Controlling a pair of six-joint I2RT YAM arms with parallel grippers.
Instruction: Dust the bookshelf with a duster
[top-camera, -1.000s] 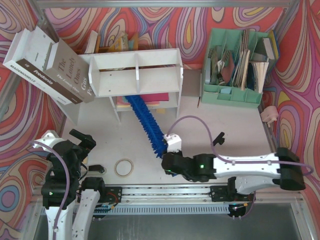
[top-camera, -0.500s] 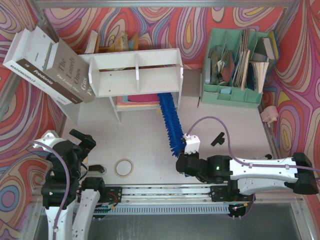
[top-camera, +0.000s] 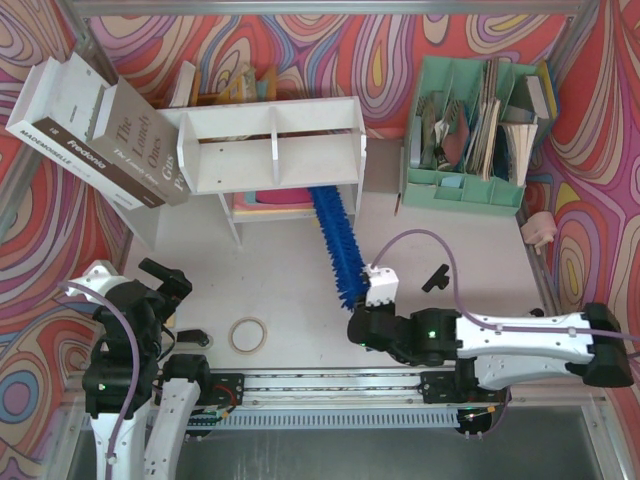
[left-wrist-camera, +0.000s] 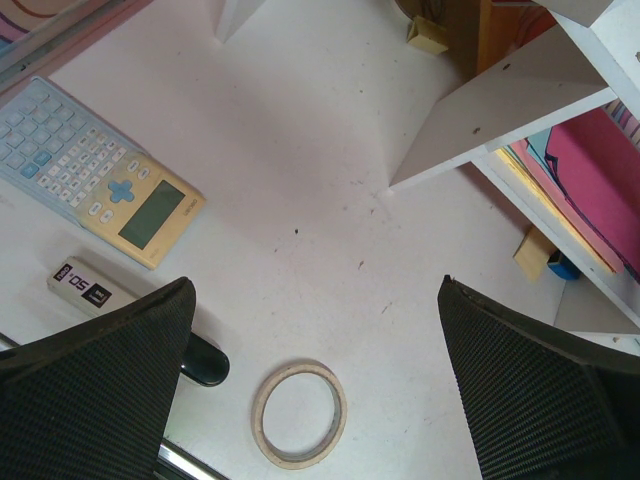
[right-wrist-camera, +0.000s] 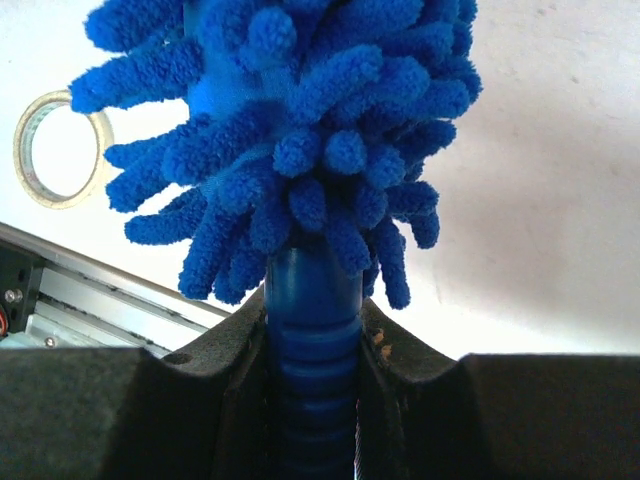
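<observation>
One duster (top-camera: 338, 248) is held aslant above the white table (top-camera: 280, 280). Its shaggy blue head runs from the right gripper (top-camera: 360, 320) up to the one bookshelf (top-camera: 272, 140), and its far tip goes in under the upper tier at the right end of the lower shelf, just beside the pink sheets (top-camera: 290, 197) stacked there. The shelf unit has two upper compartments split by a central divider, and one lower shelf.

In the right wrist view the right gripper (right-wrist-camera: 312, 335) is clenched on the ribbed blue handle just below the duster (right-wrist-camera: 300, 130) bristles, with both fingers pressed against it. The left gripper (top-camera: 168, 278) stands well apart at the near left. Its fingers (left-wrist-camera: 110, 390) are spread wide with nothing between them, above bare table.

Around them there is one tape roll (top-camera: 248, 334) near the front edge, between the two arms. Two books (top-camera: 100, 125) lean at the left of the shelf, and one mint-green file organizer (top-camera: 475, 130) stuffed with papers stands at the far right. One calculator (left-wrist-camera: 100, 170) shows only in the left wrist view.

Half a second ago the brush stood a little further right. Its tip and the right gripper have since shifted slightly left. A second ago it slanted toward the left half of the lower shelf. The left arm and tape roll have not moved.
</observation>
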